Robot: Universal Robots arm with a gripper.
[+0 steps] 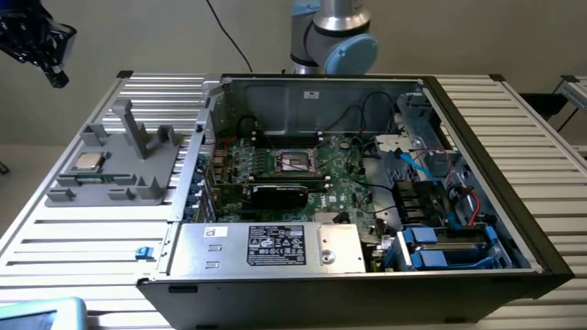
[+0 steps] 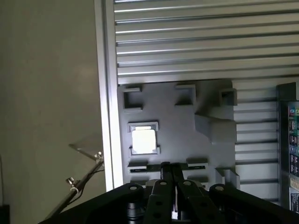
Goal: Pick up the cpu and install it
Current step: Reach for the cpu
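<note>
The cpu [image 1: 89, 161] is a small silver square chip lying flat in a pocket of the grey holder [image 1: 124, 184] on the slatted table, at the exterior view's left. In the wrist view the cpu [image 2: 143, 141] shines bright on the same grey holder [image 2: 187, 135]. My gripper [image 1: 58, 79] hangs high above the grey holder at the exterior view's left, well apart from the chip. Its black fingers [image 2: 166, 171] are pressed together, so the gripper [image 2: 171, 167] is shut with nothing in it. The dark square socket [image 1: 295, 162] sits on the motherboard inside the open computer case.
The open computer case [image 1: 513, 206] takes up the table's middle, with a black card [image 1: 280, 192] in front of the socket and a silver power supply [image 1: 266, 244] nearer. Upright grey posts [image 1: 133, 127] rise from the holder. The arm's base [image 1: 335, 41] stands behind the case.
</note>
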